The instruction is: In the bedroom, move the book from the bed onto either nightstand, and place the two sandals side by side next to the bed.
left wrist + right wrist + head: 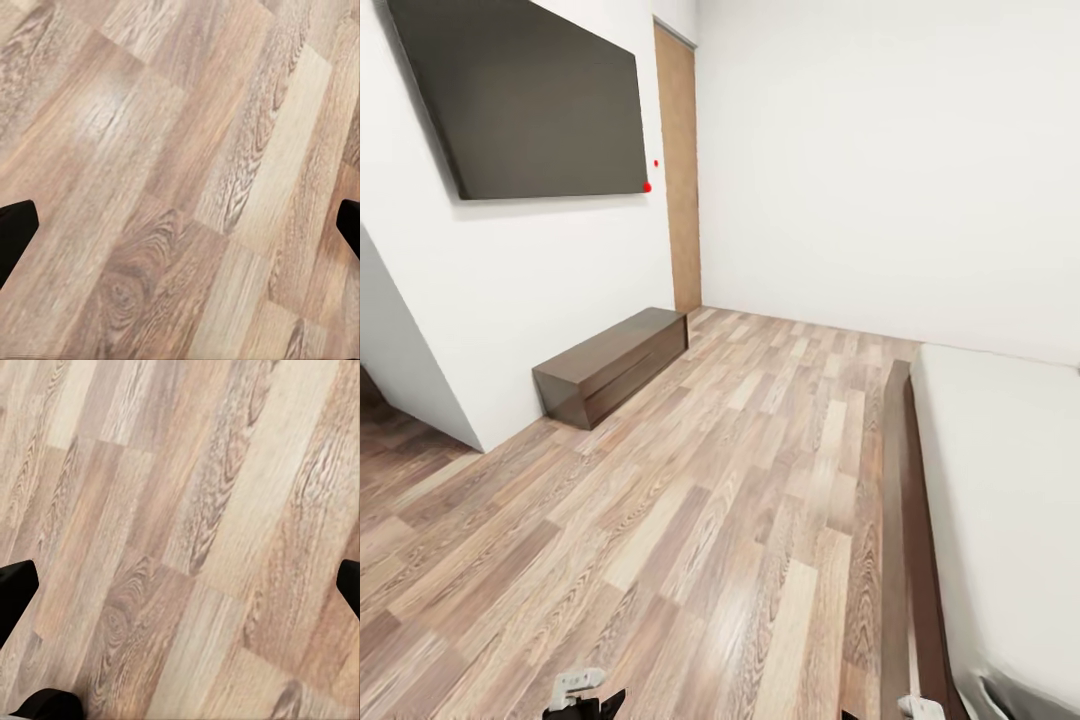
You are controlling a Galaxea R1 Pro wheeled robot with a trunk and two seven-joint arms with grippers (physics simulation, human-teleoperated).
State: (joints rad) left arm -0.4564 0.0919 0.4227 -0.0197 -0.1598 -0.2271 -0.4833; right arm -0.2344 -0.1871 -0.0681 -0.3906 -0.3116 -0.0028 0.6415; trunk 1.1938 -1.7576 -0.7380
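With both grippers' fingers spread wide and empty over the plank floor [690, 520], the robot rolls close beside the bed [1000, 480], risking clipping its dark frame.

The floor [690, 520] is wood plank in mixed light brown, tan and grey-brown, with dark swirling grain. The walls [880, 160] are plain white, the door [678, 170] is mid-brown wood, and the screen [525, 95] is flat dark grey beside two small red dots. The low bench [610, 365] and bed frame [915, 520] are dark brown, the mattress [1010, 500] pale grey-white.
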